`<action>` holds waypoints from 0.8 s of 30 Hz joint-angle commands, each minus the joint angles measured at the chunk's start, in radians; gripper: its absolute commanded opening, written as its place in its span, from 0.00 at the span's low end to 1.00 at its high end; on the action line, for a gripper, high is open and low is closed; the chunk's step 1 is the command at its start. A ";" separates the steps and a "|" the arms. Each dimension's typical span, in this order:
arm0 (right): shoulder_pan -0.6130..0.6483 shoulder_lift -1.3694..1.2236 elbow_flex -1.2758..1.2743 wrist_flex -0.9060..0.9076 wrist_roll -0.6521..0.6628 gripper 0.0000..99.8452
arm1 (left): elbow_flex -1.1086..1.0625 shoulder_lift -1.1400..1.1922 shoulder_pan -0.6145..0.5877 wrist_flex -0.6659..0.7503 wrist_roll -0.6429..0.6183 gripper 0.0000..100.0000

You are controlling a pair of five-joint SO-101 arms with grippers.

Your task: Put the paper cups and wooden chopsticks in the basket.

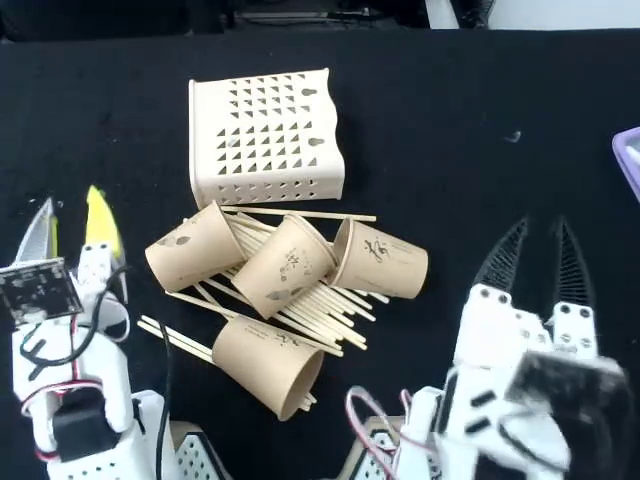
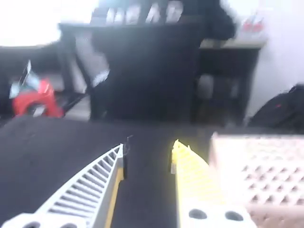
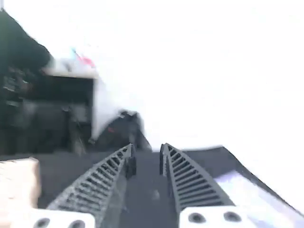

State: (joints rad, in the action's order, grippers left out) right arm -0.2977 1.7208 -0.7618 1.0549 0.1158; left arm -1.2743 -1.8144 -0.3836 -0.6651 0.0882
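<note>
Several brown paper cups lie on their sides in the middle of the black table: one at the left [image 1: 195,245], one in the middle [image 1: 285,265], one at the right [image 1: 380,260] and one nearest the arms [image 1: 267,365]. A heap of wooden chopsticks [image 1: 310,305] lies under and between them. The cream perforated basket [image 1: 266,135] lies on its side just behind the pile; its wall [image 2: 261,178] also appears in the left wrist view. My left gripper [image 1: 68,210] [image 2: 147,148] is open at the left of the pile, holding nothing. My right gripper [image 1: 540,228] [image 3: 147,148] is open at the right, also holding nothing.
A purple object [image 1: 628,160] pokes in at the table's right edge; its pale purple surface [image 3: 247,187] lies beside the right gripper. Black cloth [image 1: 470,120] covers the table. Dark furniture and a red item [image 2: 35,97] stand in the room behind.
</note>
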 commanded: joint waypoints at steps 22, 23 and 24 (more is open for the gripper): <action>0.377 -1.362 0.271 -0.307 -0.091 0.10 | 1.325 1.880 0.200 -0.215 -0.005 0.16; 0.379 -1.371 0.266 -0.327 -0.091 0.10 | 1.380 1.913 0.211 -0.252 -0.005 0.16; 0.379 -1.377 0.260 -0.344 -0.091 0.10 | 1.432 1.939 0.219 -0.288 -0.005 0.16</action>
State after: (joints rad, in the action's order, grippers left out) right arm 0.0675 0.3506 -0.5025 0.7864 0.0330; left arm -0.1204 0.0161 -0.1949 -0.8247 0.0898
